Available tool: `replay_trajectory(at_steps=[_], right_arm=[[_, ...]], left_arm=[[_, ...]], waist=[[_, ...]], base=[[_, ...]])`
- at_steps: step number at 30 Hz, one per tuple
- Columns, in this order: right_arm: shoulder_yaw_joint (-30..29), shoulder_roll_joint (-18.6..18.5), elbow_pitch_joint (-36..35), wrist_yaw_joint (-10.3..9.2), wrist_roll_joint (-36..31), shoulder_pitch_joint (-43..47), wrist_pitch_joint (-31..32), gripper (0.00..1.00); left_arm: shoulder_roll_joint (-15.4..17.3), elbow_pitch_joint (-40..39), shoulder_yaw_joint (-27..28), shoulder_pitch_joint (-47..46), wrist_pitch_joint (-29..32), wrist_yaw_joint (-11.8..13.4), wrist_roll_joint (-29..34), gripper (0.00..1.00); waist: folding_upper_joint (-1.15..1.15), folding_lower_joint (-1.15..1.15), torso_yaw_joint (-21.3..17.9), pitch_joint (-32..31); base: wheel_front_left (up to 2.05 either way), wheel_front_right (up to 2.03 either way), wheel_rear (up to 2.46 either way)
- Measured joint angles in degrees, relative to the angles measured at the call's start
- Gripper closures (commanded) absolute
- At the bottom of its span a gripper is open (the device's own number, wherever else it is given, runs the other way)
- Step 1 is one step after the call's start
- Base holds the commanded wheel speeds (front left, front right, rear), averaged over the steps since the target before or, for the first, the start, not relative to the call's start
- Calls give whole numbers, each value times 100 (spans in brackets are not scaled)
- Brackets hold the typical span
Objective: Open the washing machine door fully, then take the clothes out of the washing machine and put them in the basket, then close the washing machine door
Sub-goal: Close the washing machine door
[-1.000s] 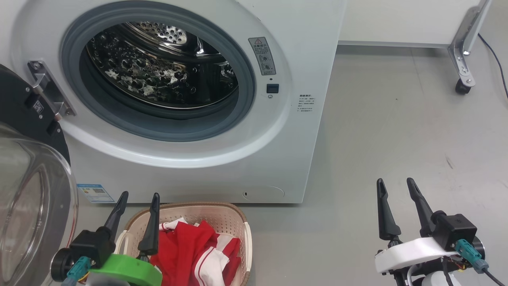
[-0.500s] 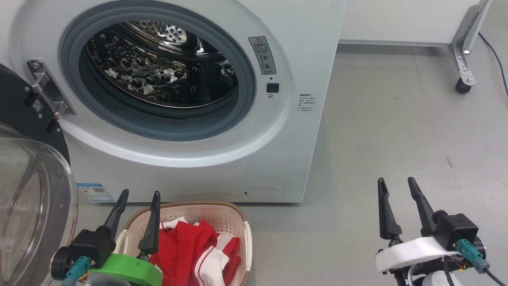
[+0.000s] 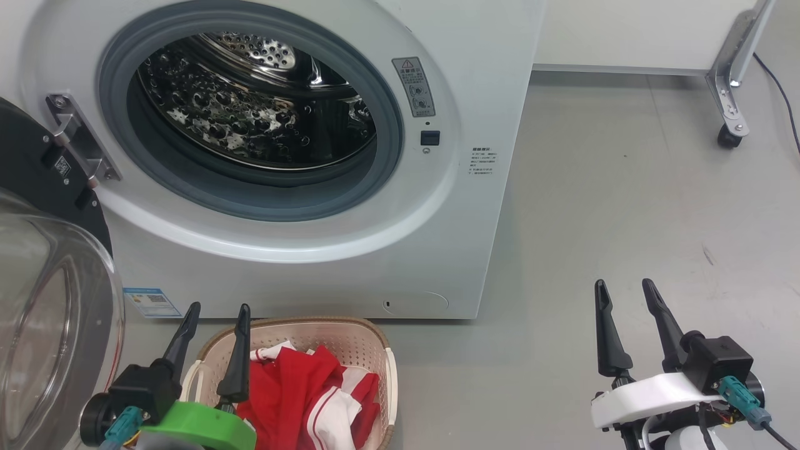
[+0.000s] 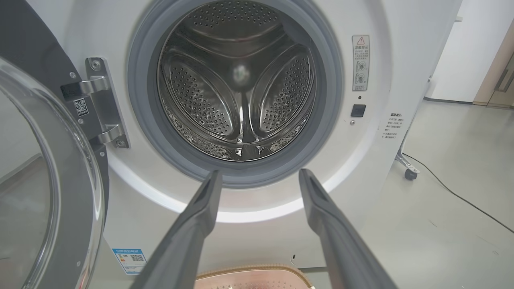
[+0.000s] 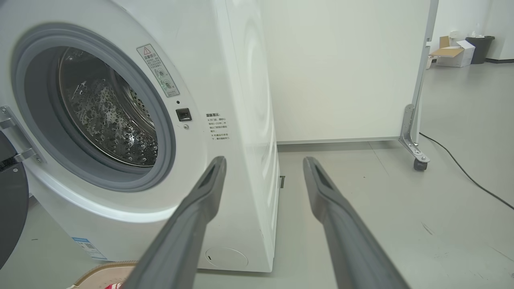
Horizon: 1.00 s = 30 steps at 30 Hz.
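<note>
Nearest us, our two grippers both stand with jaws spread wide and nothing between them. The left gripper (image 3: 220, 306) is by the left rim of the basket (image 3: 350, 326). The right gripper (image 3: 623, 282) is over bare floor (image 3: 625, 187), well apart from everything.

There is one basket, and the clothes (image 3: 300, 387) lie heaped in it, red with white panels. The folds hide how many pieces there are. They look soft and light.

To our left the one door (image 3: 25, 187) hangs swung out on its hinge (image 3: 78, 140), its glass bulge toward us. We judge the clothes the thing to handle next. The door looks stiff, fairly heavy, glossy and likely slippery, so if it needed moving we would push on its black rim, away from the hinge, rather than pinch the glass.

Behind stands the one machine (image 3: 487, 94). Its drum (image 3: 250, 112) looks empty in both wrist views.
</note>
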Motion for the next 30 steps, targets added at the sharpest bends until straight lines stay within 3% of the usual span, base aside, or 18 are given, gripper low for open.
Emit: replay_trajectory(at_steps=[14,30], right_arm=[[-21,0,8,7,0,0,0,0],[-20,0,25,8,0,4,0,0]], left_arm=[[0,-1,-66,1,0,92,-4,0],[0,-9,-196,9,0,145,-41,0]], waist=[[0,0,27,-51],[0,0,59,-85]], base=[[-78,78,0],[-135,135,0]])
